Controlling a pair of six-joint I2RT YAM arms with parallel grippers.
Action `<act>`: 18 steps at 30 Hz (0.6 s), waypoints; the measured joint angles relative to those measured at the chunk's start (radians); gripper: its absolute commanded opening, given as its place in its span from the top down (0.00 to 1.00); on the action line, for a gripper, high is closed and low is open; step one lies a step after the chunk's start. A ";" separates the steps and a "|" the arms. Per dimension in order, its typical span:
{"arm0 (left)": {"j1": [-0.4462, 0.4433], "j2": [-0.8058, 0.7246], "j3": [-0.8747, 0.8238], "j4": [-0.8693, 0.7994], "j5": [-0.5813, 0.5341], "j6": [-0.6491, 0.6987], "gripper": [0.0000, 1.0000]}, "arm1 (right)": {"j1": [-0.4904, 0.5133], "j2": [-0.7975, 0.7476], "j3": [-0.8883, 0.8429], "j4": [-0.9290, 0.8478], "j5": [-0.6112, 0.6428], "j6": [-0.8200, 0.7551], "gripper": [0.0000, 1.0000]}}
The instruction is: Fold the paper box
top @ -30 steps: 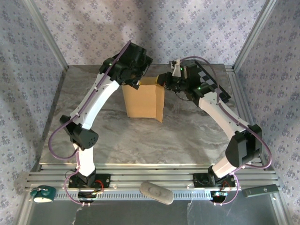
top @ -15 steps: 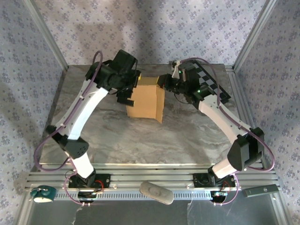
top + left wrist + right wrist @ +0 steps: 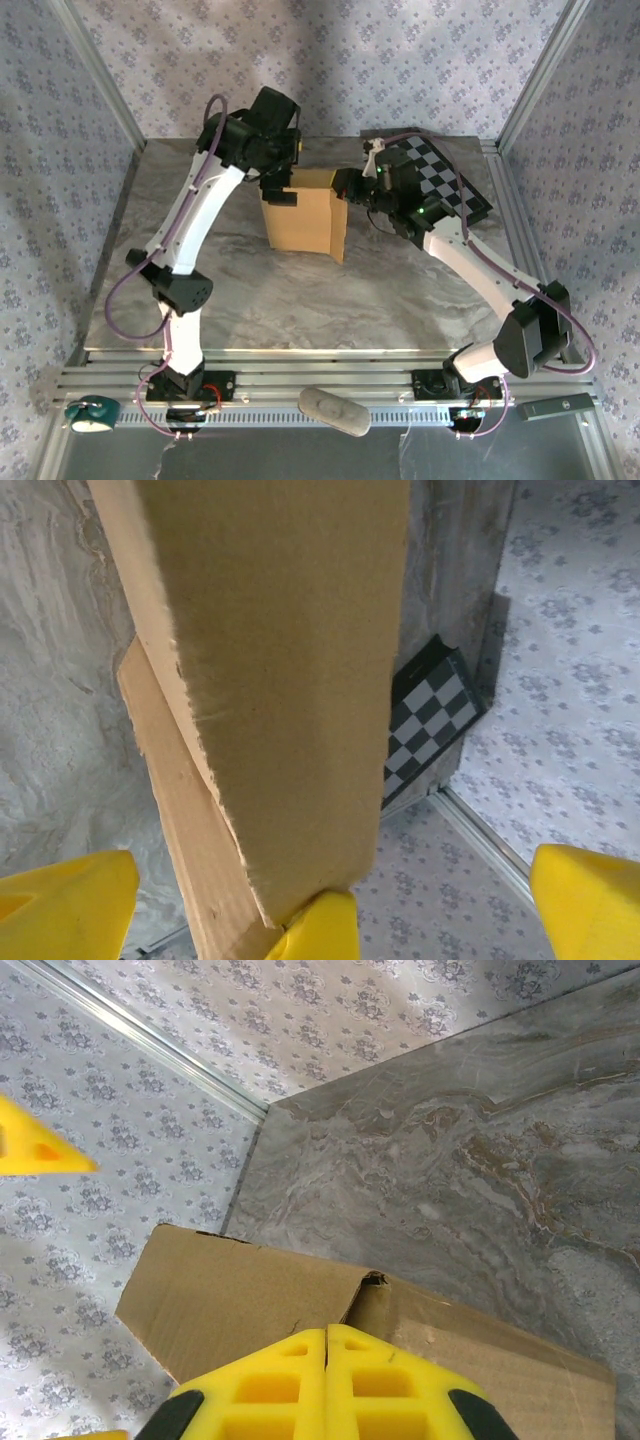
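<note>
Both arms (image 3: pixel 200 220) pair white link shells with black joints, trailing purple cables (image 3: pixel 109 300), and yellow gripper fingers (image 3: pixel 270 1385).

Colours and patterns observed.
Paper box (image 3: pixel 300 220) plain tan-brown; desk (image 3: pixel 300 290) grey marbled; panel (image 3: pixel 455 172) black-and-white checkerboard; walls (image 3: pixel 400 70) lilac floral print; jaws yellow; arms (image 3: pixel 205 208) white and black.

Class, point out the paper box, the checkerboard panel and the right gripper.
paper box (image 3: pixel 305 218), top external view, on its front cardboard face.
checkerboard panel (image 3: pixel 452 182), top external view, on its chequered top surface.
right gripper (image 3: pixel 327 1332), right wrist view, where its shut yellow fingers meet.
</note>
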 measured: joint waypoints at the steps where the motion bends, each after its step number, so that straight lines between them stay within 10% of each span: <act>1: 0.000 0.014 0.004 -0.012 0.008 0.000 0.00 | 0.003 -0.002 -0.001 0.000 0.002 0.000 1.00; 18: 0.008 0.122 -0.002 -0.090 0.055 0.045 0.08 | 0.032 -0.013 -0.010 0.002 0.015 -0.055 1.00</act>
